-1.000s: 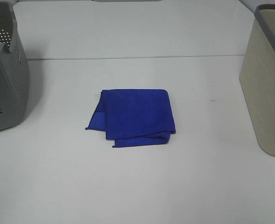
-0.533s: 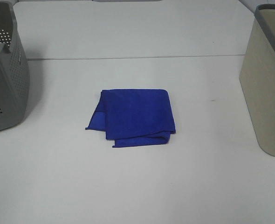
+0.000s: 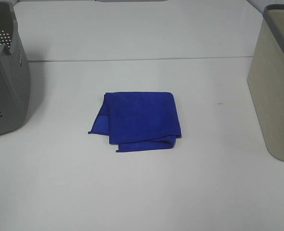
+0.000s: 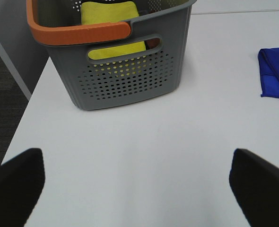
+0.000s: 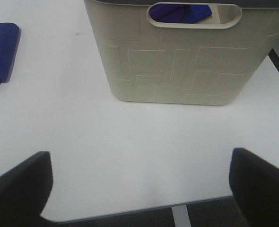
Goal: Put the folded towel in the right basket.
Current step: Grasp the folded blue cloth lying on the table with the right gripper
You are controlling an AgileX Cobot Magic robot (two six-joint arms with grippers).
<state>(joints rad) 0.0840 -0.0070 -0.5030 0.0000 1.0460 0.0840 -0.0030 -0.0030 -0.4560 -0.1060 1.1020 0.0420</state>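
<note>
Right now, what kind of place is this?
Probably a lab bench set up for a laundry-sorting trial: a plain white table, one folded towel in the middle, a grey basket on the left and a beige basket on the right.

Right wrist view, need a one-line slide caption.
Open right gripper faces beige plastic basket, blue cloth visible inside; folded blue towel lies apart.

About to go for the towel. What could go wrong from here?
The towel has layers splaying at its near edge; a pinch may catch only one and unfold it. The right basket is tall, so a low carry could hit its rim. Blue cloth already lies inside, so the towel may settle crooked.
</note>
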